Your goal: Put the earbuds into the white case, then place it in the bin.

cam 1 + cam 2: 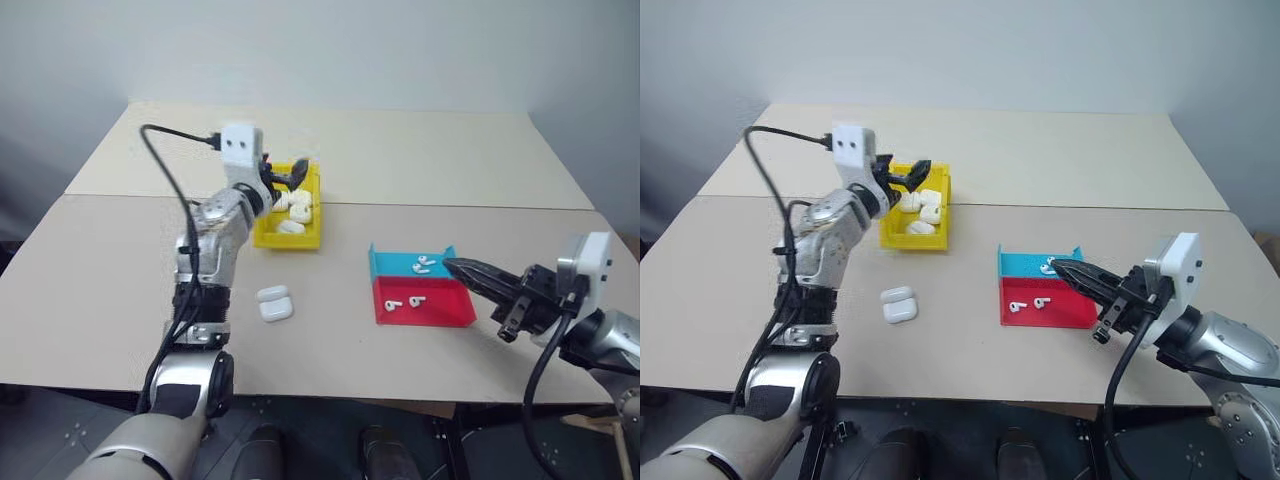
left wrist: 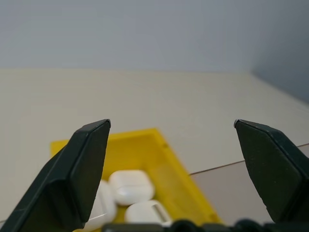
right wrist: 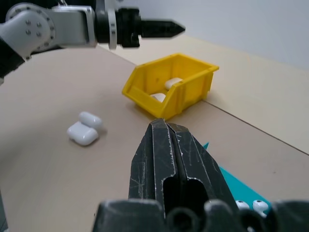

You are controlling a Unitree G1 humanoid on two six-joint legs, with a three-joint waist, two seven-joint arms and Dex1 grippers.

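Head views: left gripper (image 1: 287, 178) over the bin (image 1: 262, 236), white cases inside; open white case (image 1: 274, 303) on the table (image 1: 420, 160); earbuds (image 1: 404, 302) in blue-and-red tray (image 1: 440, 316).
Left wrist: fingers (image 2: 79, 169) spread wide, empty.
Right wrist: right gripper (image 3: 166, 131) pressed together, empty.

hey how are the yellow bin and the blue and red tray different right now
The bin is bright yellow with tall upright walls; the tray is half blue, half red, and shallow. The bin holds several white cases; the tray holds tiny stemmed earbuds. The open left gripper hovers over the bin, while the shut right gripper points at the tray's edge. Both are small plastic containers sitting on the table.
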